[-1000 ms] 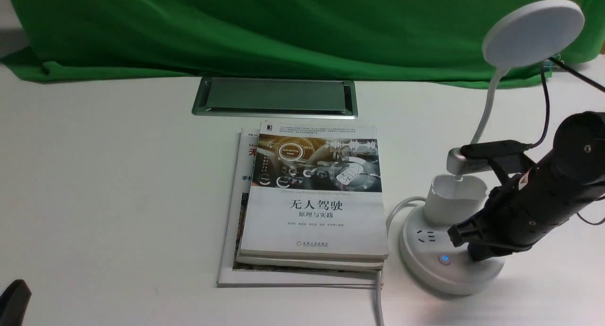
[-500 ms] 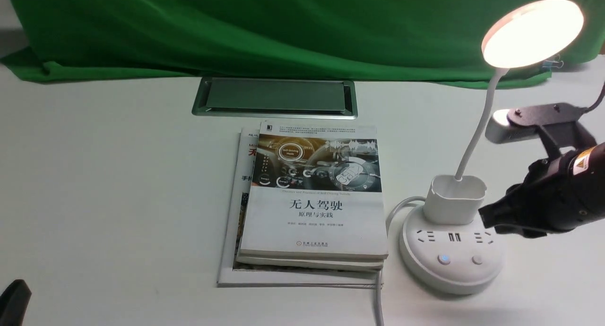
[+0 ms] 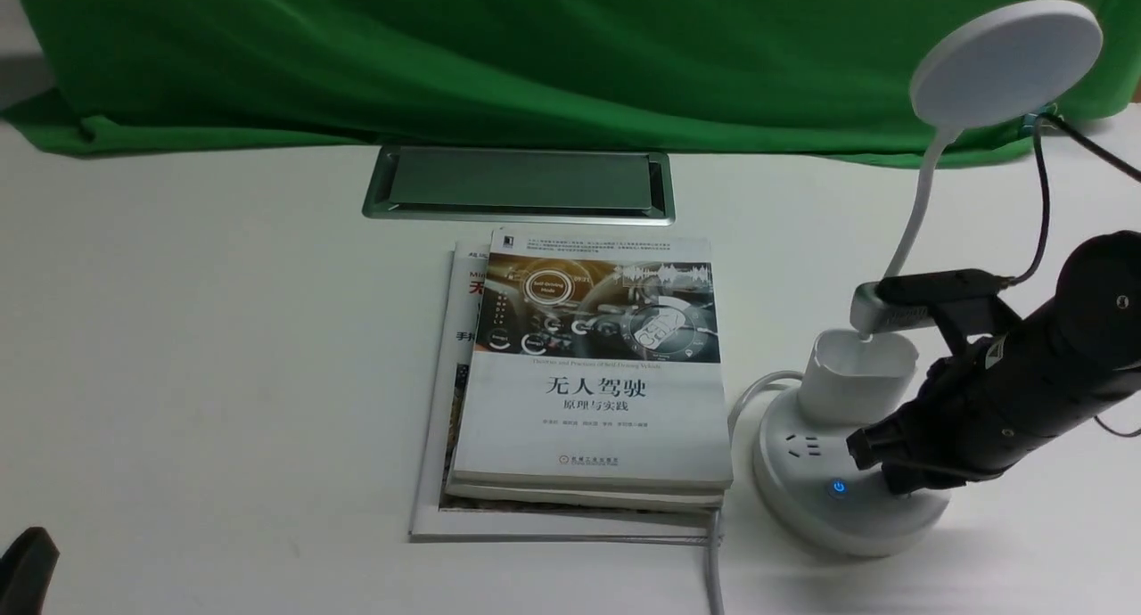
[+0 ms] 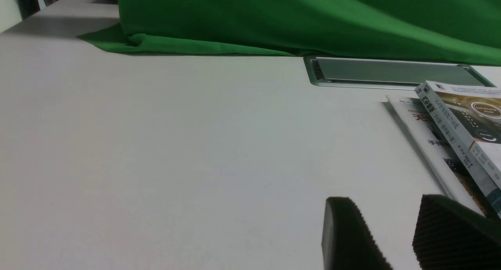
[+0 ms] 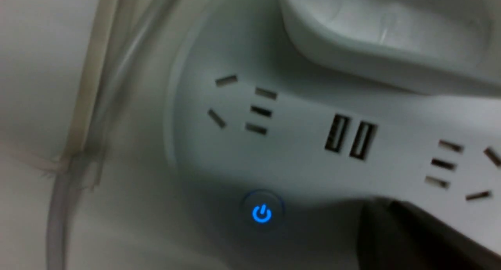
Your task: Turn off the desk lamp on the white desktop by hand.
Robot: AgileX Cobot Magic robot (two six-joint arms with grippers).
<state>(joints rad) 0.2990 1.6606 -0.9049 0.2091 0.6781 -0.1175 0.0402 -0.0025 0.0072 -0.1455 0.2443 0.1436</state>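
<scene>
The desk lamp (image 3: 857, 374) is placed at the right side of the white desktop (image 3: 223, 348), upright on its round base (image 3: 793, 486). Its flat disc head (image 3: 1005, 62) is seen unlit, carried high on the thin bent neck (image 3: 916, 209), which rises out of the cup-shaped holder (image 3: 847, 397). On the base a power button (image 3: 838, 487) is lit blue. In the right wrist view the same button (image 5: 262, 214) is shown glowing below a socket and a pair of USB ports (image 5: 350, 135).

The right gripper (image 3: 891, 472) is seen resting on the top of the base, just beside the blue button on the side away from the books, and the spot under its tip is hidden. Its jaws are pressed together. Only a dark, blurred finger (image 5: 395, 238) is caught at the edge of the right wrist view. A grey camera bar (image 3: 891, 307) is carried above the gripper, in front of the neck.

A white cord (image 3: 744, 397) is led out of the base on its left and along the edge of a stack of books (image 3: 588, 374), which is laid just beside the lamp, toward the middle of the desktop. Beyond the books a silver-framed hatch (image 3: 517, 183) is set into the desktop, and a green cloth (image 3: 535, 53) is hung behind it.

The left gripper (image 4: 385, 219) is found well apart from the lamp, well above the desktop at the near left. Its two ribbed fingers (image 4: 344, 238) are spread, with nothing grasped between them.
</scene>
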